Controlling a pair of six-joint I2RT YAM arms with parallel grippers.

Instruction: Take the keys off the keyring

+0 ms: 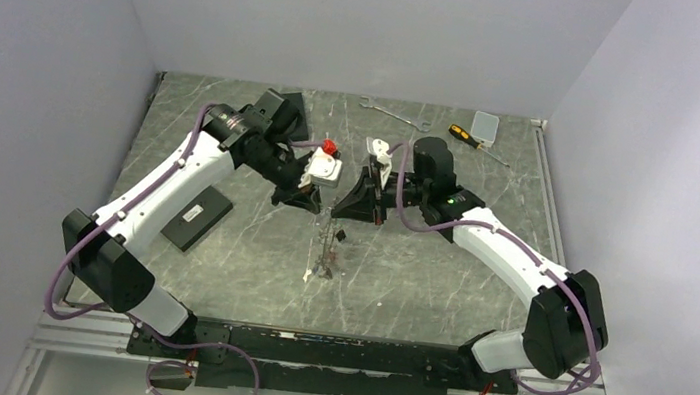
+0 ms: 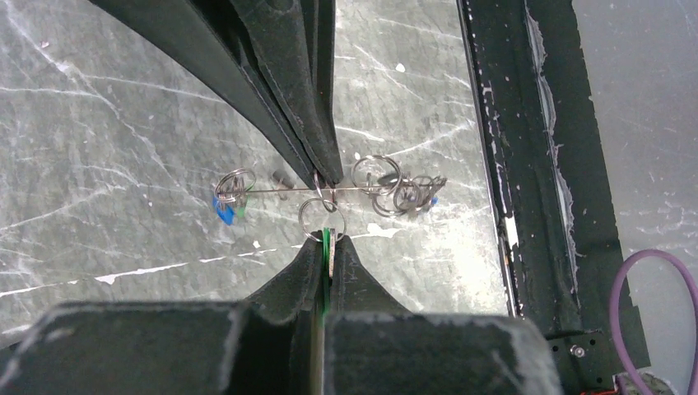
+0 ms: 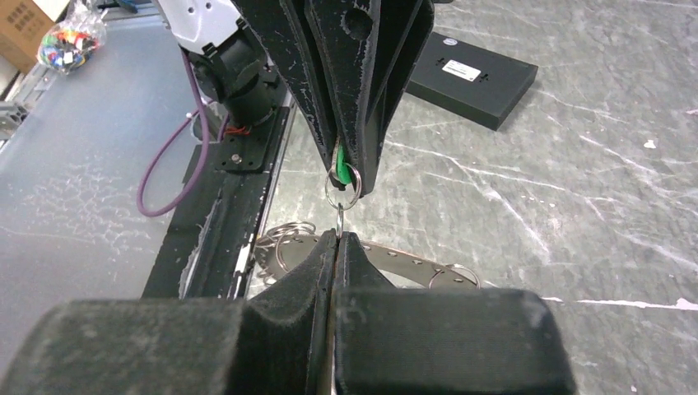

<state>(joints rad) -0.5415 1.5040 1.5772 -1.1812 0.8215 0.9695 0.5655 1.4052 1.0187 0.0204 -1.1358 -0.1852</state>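
Left wrist view: your left hand (image 2: 328,247) reaches in from six o'clock, fingers pressed together on a green key tag (image 2: 327,239). A small split ring (image 2: 321,219) links that tag to the keyring (image 2: 272,191), seen edge-on as a thin grey line running from nine to three o'clock above the bench (image 2: 123,164). Your right hand (image 2: 323,174) points down from twelve o'clock, pinched shut on the keyring's wire. More keys (image 2: 226,202), one blue-tagged, bunch at the nine o'clock end, others at three o'clock. Top view shows both hands meeting mid-bench, the keyring hanging below them.
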